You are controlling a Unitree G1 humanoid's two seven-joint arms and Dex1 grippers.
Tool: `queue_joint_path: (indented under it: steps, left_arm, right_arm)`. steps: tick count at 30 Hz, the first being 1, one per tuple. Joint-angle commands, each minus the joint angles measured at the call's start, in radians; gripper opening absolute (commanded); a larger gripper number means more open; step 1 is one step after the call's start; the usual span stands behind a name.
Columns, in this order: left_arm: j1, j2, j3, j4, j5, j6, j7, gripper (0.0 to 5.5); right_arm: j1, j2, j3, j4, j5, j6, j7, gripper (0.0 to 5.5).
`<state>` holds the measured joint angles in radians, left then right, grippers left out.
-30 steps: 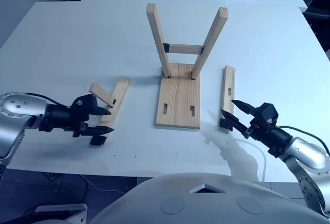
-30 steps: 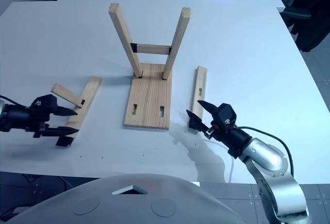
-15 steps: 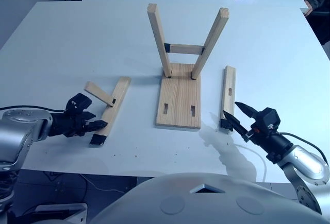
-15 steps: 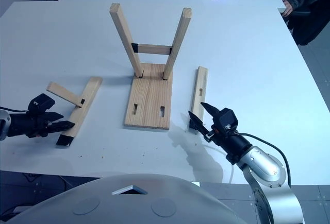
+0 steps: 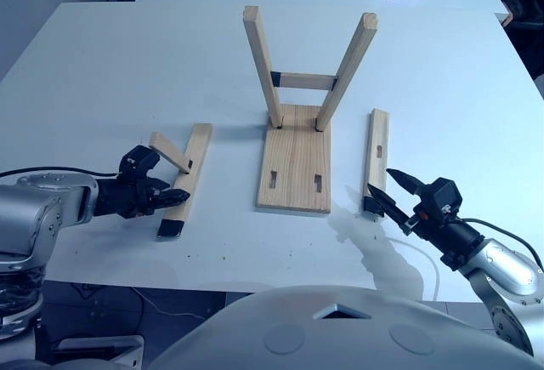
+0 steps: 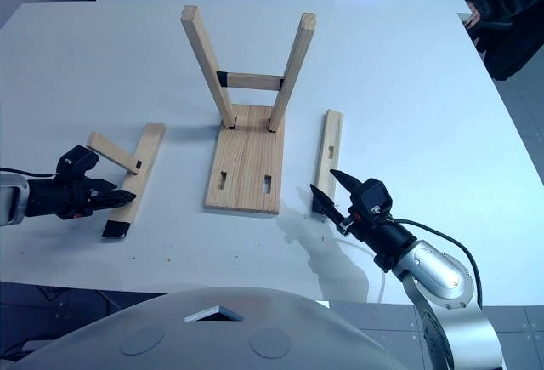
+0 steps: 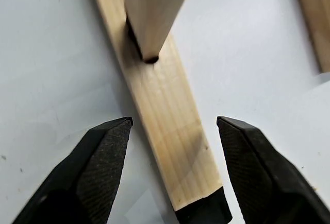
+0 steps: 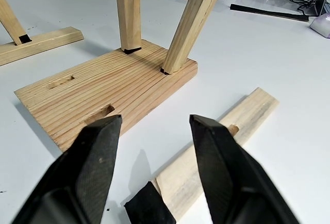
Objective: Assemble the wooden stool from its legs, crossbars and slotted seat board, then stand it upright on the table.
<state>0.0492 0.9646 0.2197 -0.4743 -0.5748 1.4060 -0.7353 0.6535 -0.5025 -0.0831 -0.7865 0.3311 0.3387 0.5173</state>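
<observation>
Roughly half done. Two standing legs (image 5: 262, 68) joined by a crossbar (image 5: 304, 81) sit in the far slots of the seat board (image 5: 293, 159); the near slots (image 5: 272, 179) are empty. Left of the board lies the left loose leg (image 5: 189, 174) with a second crossbar (image 5: 168, 150) plugged in, seemingly seated. Right of the board lies the right loose leg (image 5: 375, 156). The left gripper (image 7: 174, 123) is spread astride the left loose leg's near end, not gripping. The right gripper (image 8: 154, 121) is likewise released, over the right loose leg's black tip. Left to do: join, slot in, flip upright.

silver rounded forearms (image 5: 38, 210), black wrists (image 5: 113, 199), thin black cables (image 5: 508, 235), pointed ridged black jaws.
</observation>
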Motion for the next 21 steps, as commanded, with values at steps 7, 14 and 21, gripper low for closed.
queue_joint_path:
  steps: [7,14,21]
  left_arm:
    - [0.001,-0.036,-0.025,-0.076,-0.008,0.110,0.096,3.06]
    - [0.025,-0.192,-0.014,-0.072,0.056,0.153,0.256,3.06]
    - [0.033,-0.283,-0.041,-0.056,0.096,0.126,0.336,3.06]
  right_arm:
    - [-0.010,-0.001,0.011,0.000,-0.013,0.003,-0.003,2.41]
    - [-0.021,-0.020,0.000,0.002,-0.004,0.013,0.021,2.41]
    - [-0.047,-0.047,-0.015,0.014,0.009,0.026,0.053,2.41]
